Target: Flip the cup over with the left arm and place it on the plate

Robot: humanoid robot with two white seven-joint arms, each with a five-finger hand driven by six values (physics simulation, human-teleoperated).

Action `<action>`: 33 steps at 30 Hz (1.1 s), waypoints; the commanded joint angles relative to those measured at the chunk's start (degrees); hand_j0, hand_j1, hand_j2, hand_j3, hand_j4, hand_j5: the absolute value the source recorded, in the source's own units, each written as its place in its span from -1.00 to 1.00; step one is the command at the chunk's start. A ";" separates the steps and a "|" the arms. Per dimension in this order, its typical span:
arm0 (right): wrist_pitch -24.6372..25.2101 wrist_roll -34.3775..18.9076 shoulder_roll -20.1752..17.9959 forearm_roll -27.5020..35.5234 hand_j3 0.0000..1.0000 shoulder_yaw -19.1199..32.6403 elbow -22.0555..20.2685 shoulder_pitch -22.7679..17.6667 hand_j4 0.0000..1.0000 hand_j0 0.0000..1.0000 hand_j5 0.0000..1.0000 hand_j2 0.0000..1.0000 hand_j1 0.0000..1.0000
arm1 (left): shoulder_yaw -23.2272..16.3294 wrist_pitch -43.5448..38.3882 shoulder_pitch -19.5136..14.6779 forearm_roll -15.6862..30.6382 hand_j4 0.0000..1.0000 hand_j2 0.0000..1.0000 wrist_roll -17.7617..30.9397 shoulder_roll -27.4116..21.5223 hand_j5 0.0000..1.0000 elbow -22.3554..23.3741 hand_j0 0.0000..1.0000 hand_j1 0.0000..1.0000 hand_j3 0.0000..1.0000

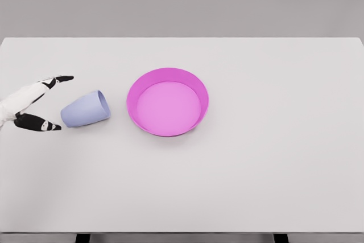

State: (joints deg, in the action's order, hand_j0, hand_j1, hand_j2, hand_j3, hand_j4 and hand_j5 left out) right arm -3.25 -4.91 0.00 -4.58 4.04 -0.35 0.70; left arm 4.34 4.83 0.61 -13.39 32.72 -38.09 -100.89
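A pale blue cup (85, 109) lies on its side on the white table, its mouth facing right toward the plate. The pink plate (168, 78) with a raised rim sits just right of the cup, near the table's middle. My left hand (57, 102) comes in from the left edge, its black-tipped fingers spread apart. One finger points right above the cup's base, the thumb lies below it. The hand stands just left of the cup and holds nothing. The right arm does not show.
The white table (273, 157) stretches wide to the right and toward the front edge. A grey wall runs behind its far edge.
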 commanded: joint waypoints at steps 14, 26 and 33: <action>0.00 -0.01 0.00 0.01 1.00 0.00 0.00 0.00 1.00 1.00 1.00 1.00 1.00 | -5.84 -1.49 -3.16 -1.64 1.00 1.00 2.28 4.26 1.00 -0.19 1.00 1.00 1.00; 0.00 -0.01 0.00 -0.08 1.00 0.00 0.00 0.00 1.00 1.00 1.00 1.00 1.00 | -5.75 -4.30 -4.57 -7.27 1.00 1.00 2.28 9.35 1.00 0.08 1.00 1.00 1.00; 0.00 -0.01 0.00 0.01 1.00 0.00 0.00 0.00 1.00 1.00 1.00 1.00 1.00 | -5.84 -2.46 -4.66 -7.18 1.00 1.00 2.28 11.02 1.00 0.87 1.00 1.00 1.00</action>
State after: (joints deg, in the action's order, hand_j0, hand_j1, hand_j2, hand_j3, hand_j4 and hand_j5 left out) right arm -3.26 -4.91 0.00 -4.58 4.04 -0.35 0.70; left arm -1.46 2.22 -4.04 -20.78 35.02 -27.43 -100.19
